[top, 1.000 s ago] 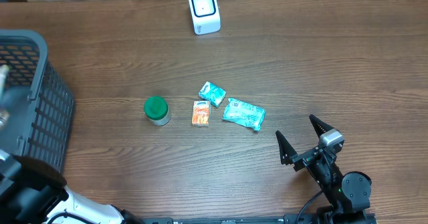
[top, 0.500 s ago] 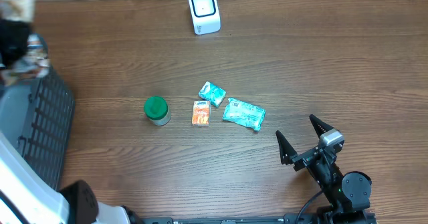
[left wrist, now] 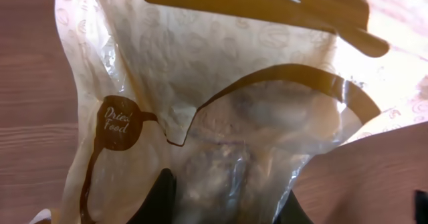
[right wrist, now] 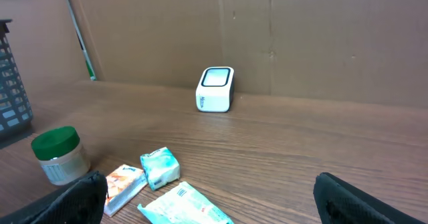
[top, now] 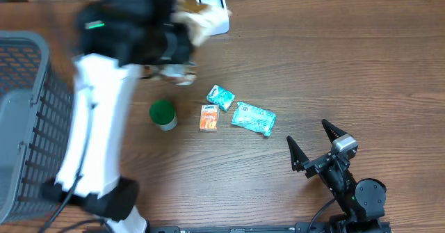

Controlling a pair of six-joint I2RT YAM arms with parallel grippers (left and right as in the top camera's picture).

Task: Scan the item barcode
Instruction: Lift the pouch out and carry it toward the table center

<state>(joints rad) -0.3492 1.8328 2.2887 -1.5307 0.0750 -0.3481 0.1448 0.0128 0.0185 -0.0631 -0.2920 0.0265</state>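
— How far along was the scanning at this moment?

— I would say in the middle. The left arm (top: pixel 97 115) held the pouch (top: pixel 197 19) up in the air, just beside the white scanner (right wrist: pixel 215 89) at the far edge of the table (top: pixel 348 66). From overhead, the pouch overlapped one side of the scanner. So the picking up was done, and the carrying to the middle of the table was under way.

— And what was left?

— To bring the pouch down over the middle of the table and let it go. I could not find any barcode in the pictures. The left wrist view showed only the translucent beige film with a brown "Dried Food" label. Whether a scan had registered, I could not tell. The arm was also blurred in the overhead view.

— What about the jaws?

— The left jaws were pressed nearly together and pinched the lower part of the pouch. Their dark tips showed at the bottom of the wrist view, against the film. The right jaws were spread wide and held nothing. They stayed still above the table, right of the middle, well apart from the scanner.

— Did other items wait?

— Yes. A green-lidded jar (top: pixel 163 114), an orange packet (top: pixel 208 117) and two teal packets (top: pixel 253 117) lay untouched in the middle of the table.
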